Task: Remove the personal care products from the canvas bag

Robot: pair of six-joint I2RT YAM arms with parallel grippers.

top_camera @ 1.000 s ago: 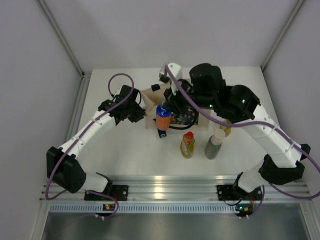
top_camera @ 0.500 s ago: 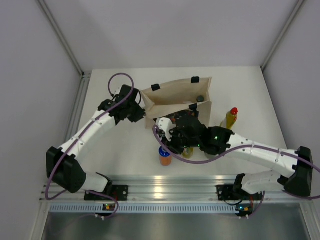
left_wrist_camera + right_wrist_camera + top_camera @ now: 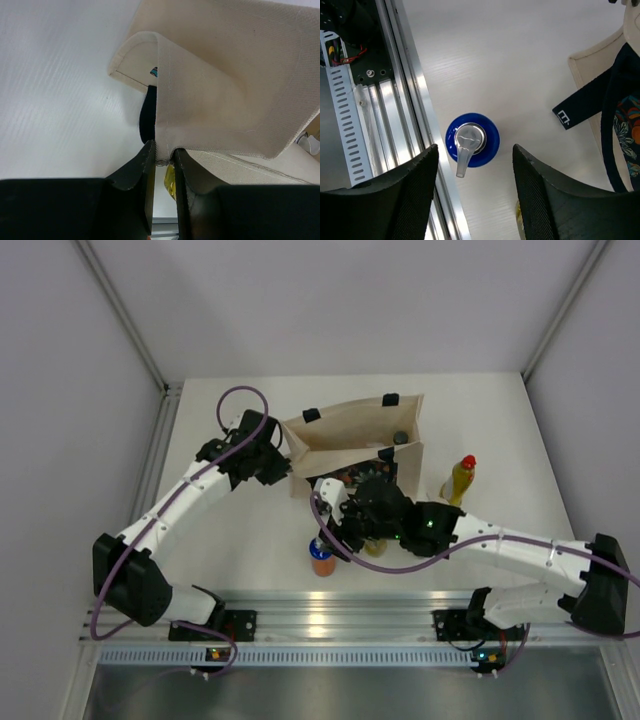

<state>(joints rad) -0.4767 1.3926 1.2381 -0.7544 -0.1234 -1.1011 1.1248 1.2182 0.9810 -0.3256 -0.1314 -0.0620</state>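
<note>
Pale-walled cell, white table (image 3: 240,540). Finishing a set-down, by the look of it: hovering with the right gripper (image 3: 475,155) spread wide over the blue-capped orange bottle (image 3: 485,145), upright in front of the canvas bag (image 3: 350,430). Pinching the bag's rim with the left gripper (image 3: 162,152). Next, probably: lifting clear, then reaching into the bag.

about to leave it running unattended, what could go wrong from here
1. The blue-capped orange bottle stands close to the aluminium rail, between the fingers of the open right gripper; a sideways retreat could knock it over.
2. The left gripper pinches the canvas bag only by a fold at its rim; a slip might let the mouth sag shut.
3. The right arm reaches over a yellow bottle and could clip it.
</note>
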